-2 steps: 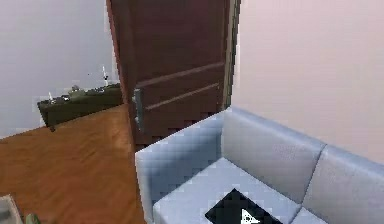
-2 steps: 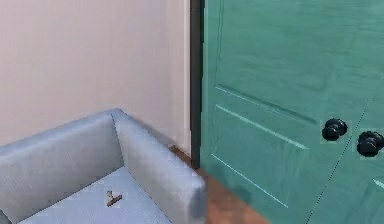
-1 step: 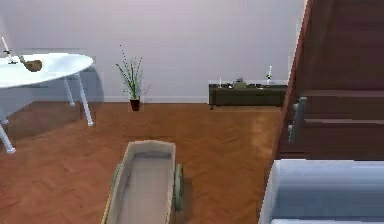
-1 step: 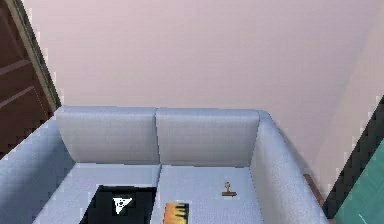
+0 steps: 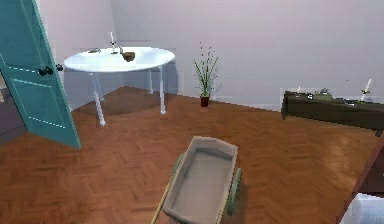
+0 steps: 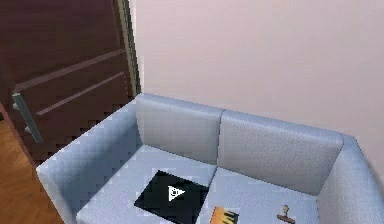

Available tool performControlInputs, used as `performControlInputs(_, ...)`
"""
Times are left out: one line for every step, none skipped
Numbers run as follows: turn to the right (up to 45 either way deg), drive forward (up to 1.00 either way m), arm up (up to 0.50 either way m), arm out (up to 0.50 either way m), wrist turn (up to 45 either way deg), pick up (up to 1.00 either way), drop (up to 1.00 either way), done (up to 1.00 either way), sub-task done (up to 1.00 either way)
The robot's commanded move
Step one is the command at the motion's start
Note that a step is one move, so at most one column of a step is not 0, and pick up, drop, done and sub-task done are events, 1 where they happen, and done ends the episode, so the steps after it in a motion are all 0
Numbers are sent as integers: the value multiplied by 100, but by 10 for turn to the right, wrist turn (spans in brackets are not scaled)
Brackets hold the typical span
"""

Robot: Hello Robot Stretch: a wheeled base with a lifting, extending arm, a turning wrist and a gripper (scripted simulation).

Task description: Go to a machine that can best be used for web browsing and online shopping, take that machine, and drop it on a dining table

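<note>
A room with a herringbone wood floor (image 5: 120, 150) and pale walls. How the gripper's jaws stand cannot be told, nor where the laptop lies relative to them.

In the arm side view, the laptop (image 6: 175, 192) lies flat on the left seat cushion of a light blue sofa (image 6: 250, 145), near the cushion's front. It is a thin black slab, closed, roughly square, with a small pale mark at its middle. On the right cushion, just beside it, lies a flat orange-yellow thing (image 6: 228, 215), and further right a small brown thing (image 6: 287, 213). Left of the sofa stands a dark brown door (image 6: 60, 70) with a metal handle (image 6: 28, 118).

In the forward view, a round white dining table (image 5: 95, 62) on white legs stands by a teal door (image 5: 35, 70), with small things on top. A potted plant (image 5: 205, 75) stands against the far wall, a dark low sideboard (image 5: 335, 108) to the right, and a beige tray-like thing (image 5: 205, 180) in the foreground.
</note>
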Motion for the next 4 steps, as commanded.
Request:
performControlInputs(0, 0, 50, 0, 0, 0, 0, 0, 0)
performControlInputs(0, 0, 0, 28, 0, 0, 0, 0, 0)
performControlInputs(0, 0, 0, 0, 450, 0, 0, 0, 0)
performControlInputs(0, 0, 0, 0, 450, 0, 0, 0, 0)
